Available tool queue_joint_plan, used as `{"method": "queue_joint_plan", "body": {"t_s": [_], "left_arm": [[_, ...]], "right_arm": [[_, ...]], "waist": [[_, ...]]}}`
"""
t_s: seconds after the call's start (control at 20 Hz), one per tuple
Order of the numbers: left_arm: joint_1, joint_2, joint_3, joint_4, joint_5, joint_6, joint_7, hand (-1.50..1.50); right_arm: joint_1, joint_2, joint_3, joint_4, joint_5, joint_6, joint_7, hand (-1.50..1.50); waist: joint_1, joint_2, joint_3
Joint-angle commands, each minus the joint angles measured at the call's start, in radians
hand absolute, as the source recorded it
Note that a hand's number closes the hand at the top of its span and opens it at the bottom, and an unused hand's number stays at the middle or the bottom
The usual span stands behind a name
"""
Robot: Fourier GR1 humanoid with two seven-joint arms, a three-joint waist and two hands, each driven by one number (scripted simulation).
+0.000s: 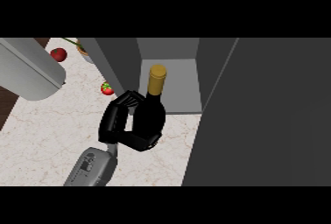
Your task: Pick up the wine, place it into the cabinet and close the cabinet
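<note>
**At the cabinet mouth: wine in hand**

Head view: just before the cabinet (169, 83) opening, the left hand (126, 124) is curled around the wine (154, 105), held upright, probably so it slides straight onto the shelf.

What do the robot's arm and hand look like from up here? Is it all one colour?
No, two colours. The forearm is a smooth light grey casing, rounded, with small dark slots and markings along it. At its end sits a glossy black hand built of blocky segmented fingers and a thumb. No cables or sleeves show. Only this one arm is in view.
</note>
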Motion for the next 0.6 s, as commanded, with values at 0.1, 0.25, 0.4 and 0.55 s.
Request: {"method": "queue_joint_plan", "body": {"t_s": [0.1, 0.25, 0.4, 0.55], "left_arm": [[-0.162, -0.009, 0.041, 0.157, 0.000, 0.036, 0.005, 1.50], [-0.157, -0.009, 0.016, 0.188, -0.002, 0.022, -0.019, 1.50], [-0.232, -0.009, 0.017, 0.220, 0.030, 0.057, 0.037, 1.50], [-0.273, -0.009, 0.009, 0.322, 0.046, 0.083, -0.062, 1.50]], "right_arm": [[0.060, -0.023, -0.014, -0.202, -0.017, 0.022, 0.071, -1.50], [0.067, -0.020, -0.003, -0.209, -0.010, 0.019, 0.077, -1.50], [0.089, -0.028, -0.016, -0.216, -0.039, 0.029, 0.028, -1.50], [0.068, 0.000, 0.014, -0.187, -0.019, 0.016, 0.032, -1.50]], "waist": [[-0.004, 0.002, 0.000], [0.000, 0.001, 0.000], [-0.008, 0.001, 0.000], [-0.017, 0.004, -0.001]]}}
